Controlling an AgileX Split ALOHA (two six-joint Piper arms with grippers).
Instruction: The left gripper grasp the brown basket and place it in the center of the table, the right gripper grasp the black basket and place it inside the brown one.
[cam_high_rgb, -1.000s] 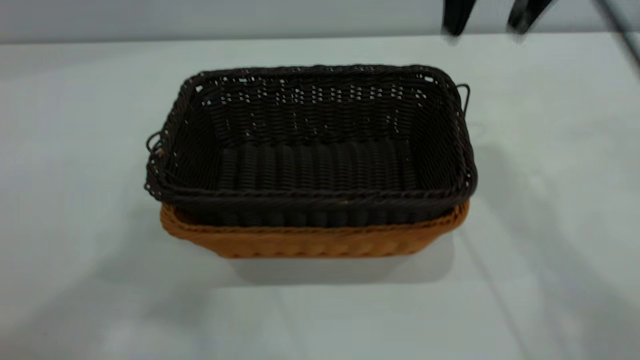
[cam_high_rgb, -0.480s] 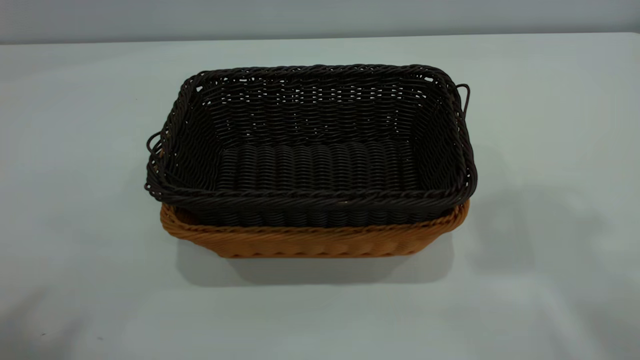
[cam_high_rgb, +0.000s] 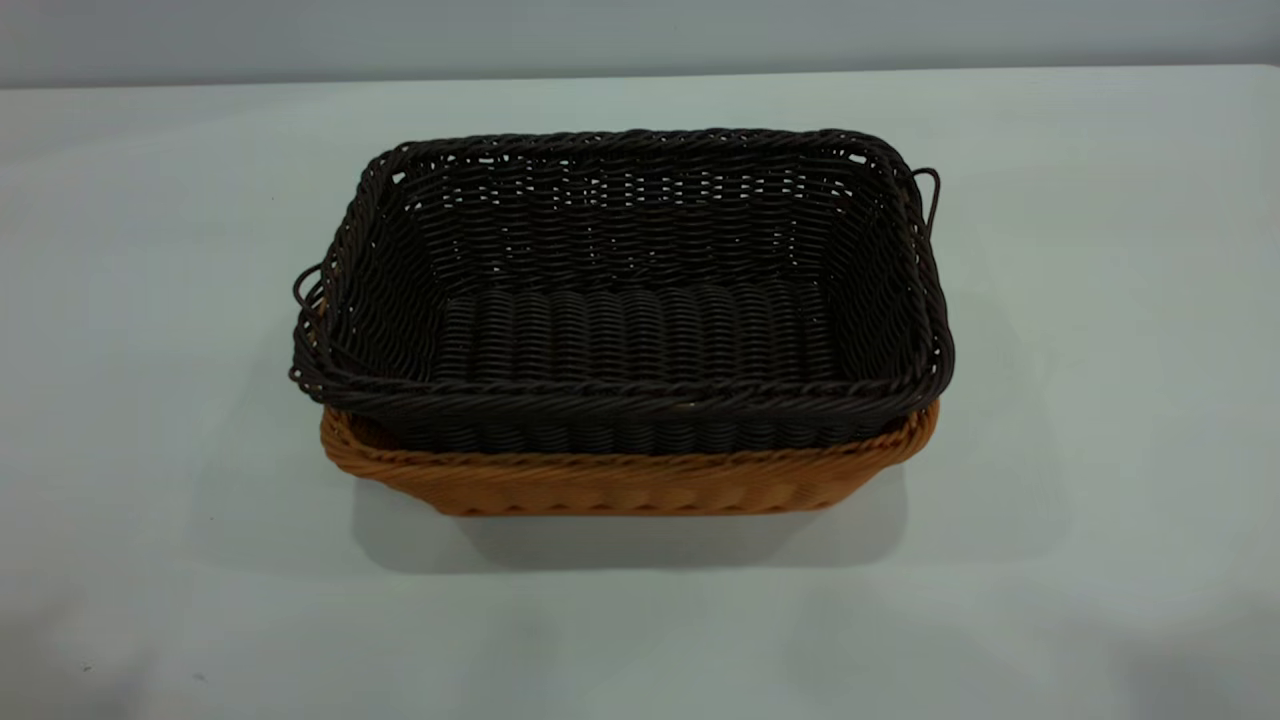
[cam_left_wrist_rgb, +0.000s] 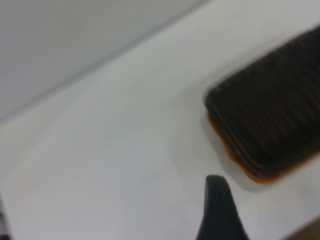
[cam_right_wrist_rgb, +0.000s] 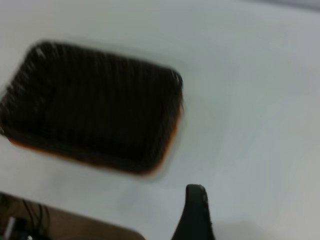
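Observation:
The black basket (cam_high_rgb: 640, 330) sits nested inside the brown basket (cam_high_rgb: 620, 485) in the middle of the table (cam_high_rgb: 1100, 300). Only the brown basket's rim and front wall show below the black rim. Neither gripper shows in the exterior view. In the left wrist view one black finger (cam_left_wrist_rgb: 217, 210) of my left gripper hangs above bare table, well apart from the stacked baskets (cam_left_wrist_rgb: 270, 110). In the right wrist view one black finger (cam_right_wrist_rgb: 195, 215) of my right gripper hangs high above the table, apart from the baskets (cam_right_wrist_rgb: 95, 105). Both grippers hold nothing.
A grey wall (cam_high_rgb: 640, 30) runs behind the table's far edge. In the right wrist view the table's edge and brown floor with cables (cam_right_wrist_rgb: 50, 225) show below the baskets.
The right gripper's open fingers, at the top right of the exterior view one second ago, have left the view. The baskets have not moved.

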